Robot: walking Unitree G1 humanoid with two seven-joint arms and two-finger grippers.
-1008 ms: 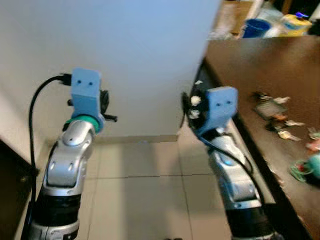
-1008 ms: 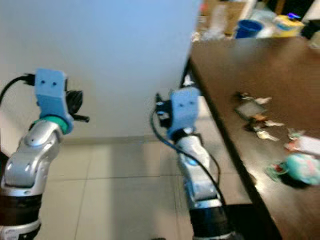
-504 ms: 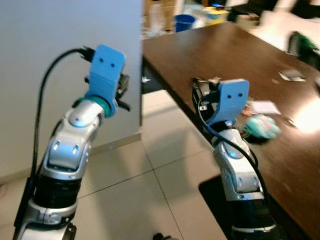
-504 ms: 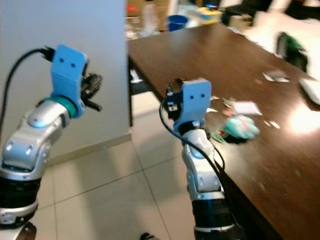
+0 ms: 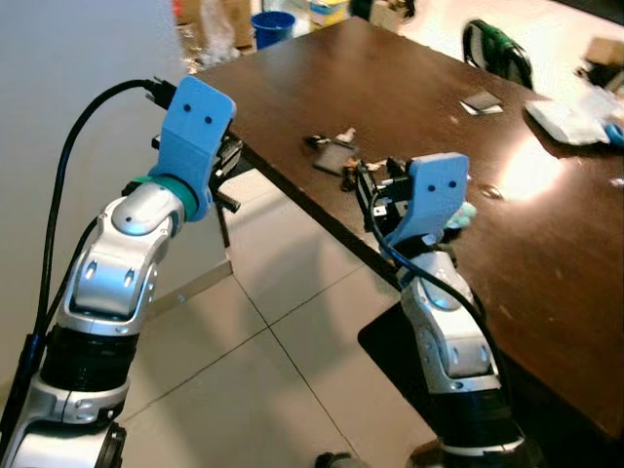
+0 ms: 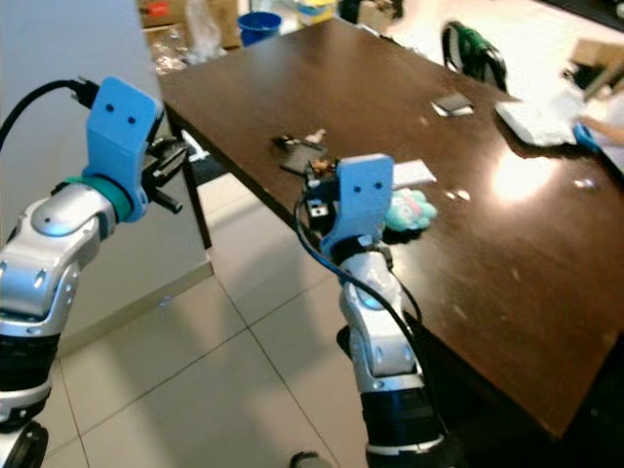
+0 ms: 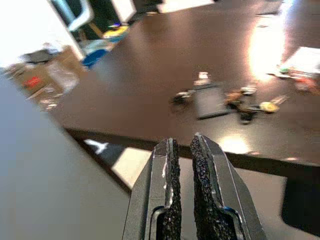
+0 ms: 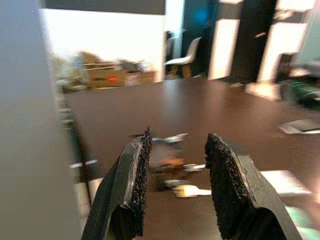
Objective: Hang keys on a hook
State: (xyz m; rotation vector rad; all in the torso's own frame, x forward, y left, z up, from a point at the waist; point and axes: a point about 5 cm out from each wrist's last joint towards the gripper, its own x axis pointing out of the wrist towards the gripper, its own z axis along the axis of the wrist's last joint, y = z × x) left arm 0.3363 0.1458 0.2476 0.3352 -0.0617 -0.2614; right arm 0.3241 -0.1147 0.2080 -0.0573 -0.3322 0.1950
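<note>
1. Left eye view: a dark brown table (image 5: 546,244) runs back from the right. The keys (image 5: 331,156) lie near its front edge, a small cluster with a dark flat tag and pale metal pieces. The left gripper (image 5: 226,175) is raised beside the table's corner over the tiled floor (image 5: 283,331). The right gripper (image 5: 375,195) is up at the table edge, just short of the keys.
2. Right eye view: a teal plush toy (image 6: 409,210) and a white card (image 6: 411,174) lie just behind the right wrist; a blue bucket (image 6: 258,24) stands beyond the table's far end.
3. Left wrist view: the left gripper's fingers (image 7: 172,200) are pressed nearly together, holding nothing. The keys (image 7: 235,97) lie ahead on the tabletop: dark rectangular fob, several small keys, one brass-coloured.
4. Right wrist view: the right gripper's fingers (image 8: 225,190) are spread, empty; the keys (image 8: 175,167) lie between them on the table, blurred.
</note>
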